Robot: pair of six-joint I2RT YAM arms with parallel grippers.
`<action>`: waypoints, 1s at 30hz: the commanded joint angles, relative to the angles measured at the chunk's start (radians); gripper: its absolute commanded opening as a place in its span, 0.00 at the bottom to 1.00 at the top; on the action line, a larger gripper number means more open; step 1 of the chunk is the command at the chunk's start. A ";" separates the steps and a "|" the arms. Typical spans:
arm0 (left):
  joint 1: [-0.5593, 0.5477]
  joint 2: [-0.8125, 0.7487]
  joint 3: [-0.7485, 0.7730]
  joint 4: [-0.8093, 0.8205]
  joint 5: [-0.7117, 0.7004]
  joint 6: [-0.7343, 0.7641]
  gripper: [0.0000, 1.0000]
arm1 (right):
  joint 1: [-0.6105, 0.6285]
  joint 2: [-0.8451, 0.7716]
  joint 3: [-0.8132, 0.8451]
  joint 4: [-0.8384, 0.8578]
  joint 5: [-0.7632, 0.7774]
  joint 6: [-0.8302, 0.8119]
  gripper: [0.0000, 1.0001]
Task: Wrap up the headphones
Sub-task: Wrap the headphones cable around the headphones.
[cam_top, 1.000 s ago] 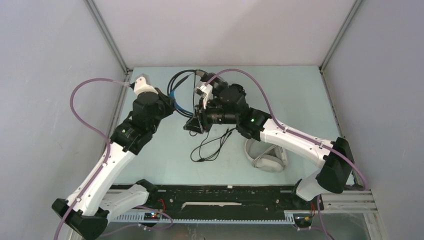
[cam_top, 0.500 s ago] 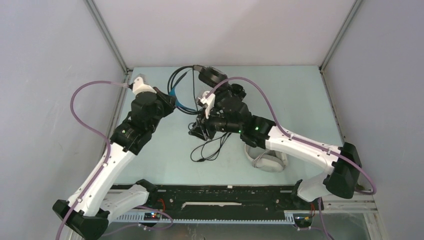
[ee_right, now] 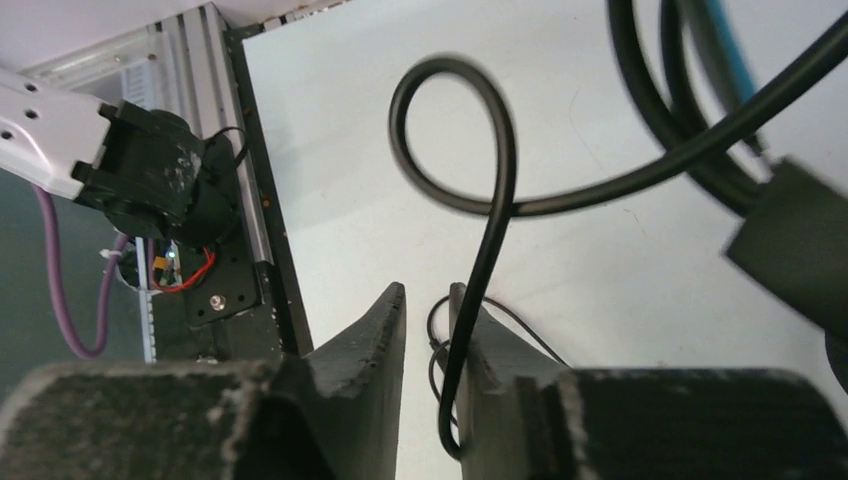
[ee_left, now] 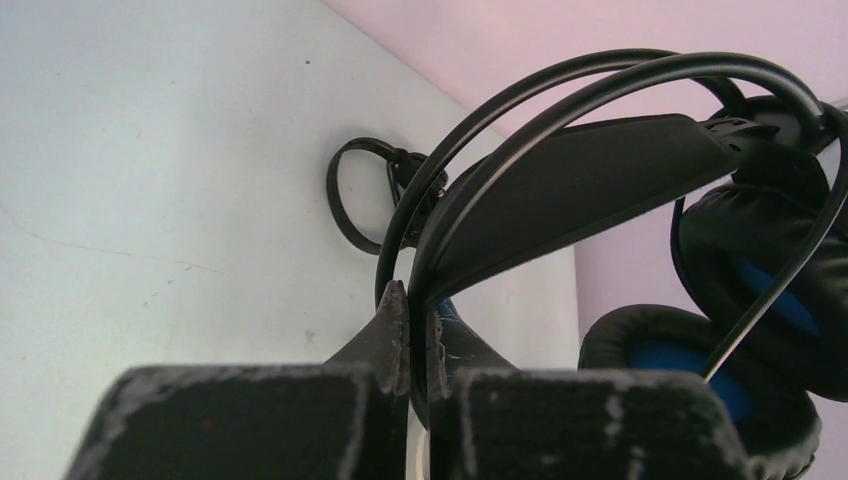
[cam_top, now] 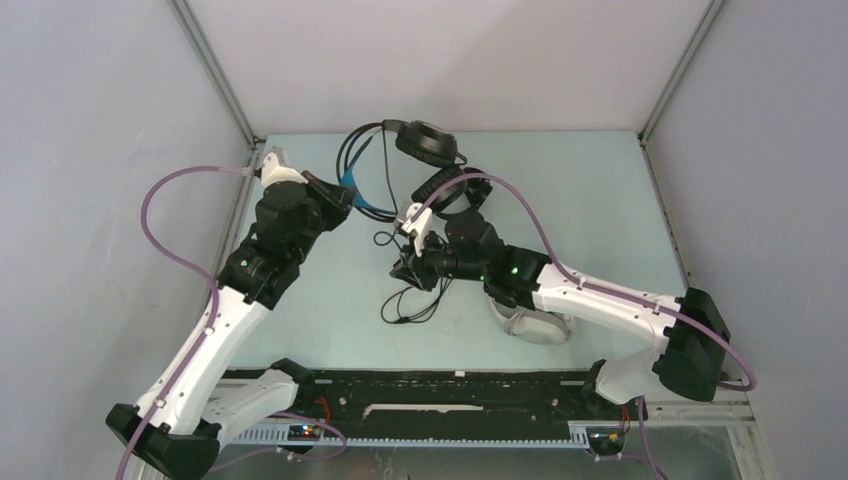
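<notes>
Left wrist: left end effector [ee_left: 415, 312] pinches bulky headphones [ee_left: 580, 190] by their headband

**Right pincer drawn back**

Your right pincer [ee_right: 427, 292] has pulled back from the black headset [cam_top: 428, 140], whose earcups now show clear beyond it. Its jaws have narrowed around the cable [ee_right: 495, 200], and its arm covers more of the white headset [cam_top: 520, 325].

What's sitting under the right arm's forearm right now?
The white headphones lie on the table there. Only their near part shows from under the right arm. The rest of them, and part of their cable, is covered by the arm.
</notes>
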 commanded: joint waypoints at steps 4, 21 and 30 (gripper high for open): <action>0.033 -0.040 0.007 0.213 0.064 -0.158 0.00 | 0.063 -0.026 -0.053 0.130 0.135 -0.025 0.12; 0.062 -0.009 -0.048 0.377 0.175 -0.304 0.00 | 0.115 0.081 -0.111 0.274 0.254 0.029 0.00; 0.143 -0.030 -0.044 0.362 0.238 -0.305 0.00 | 0.022 0.011 -0.260 0.286 0.338 0.118 0.00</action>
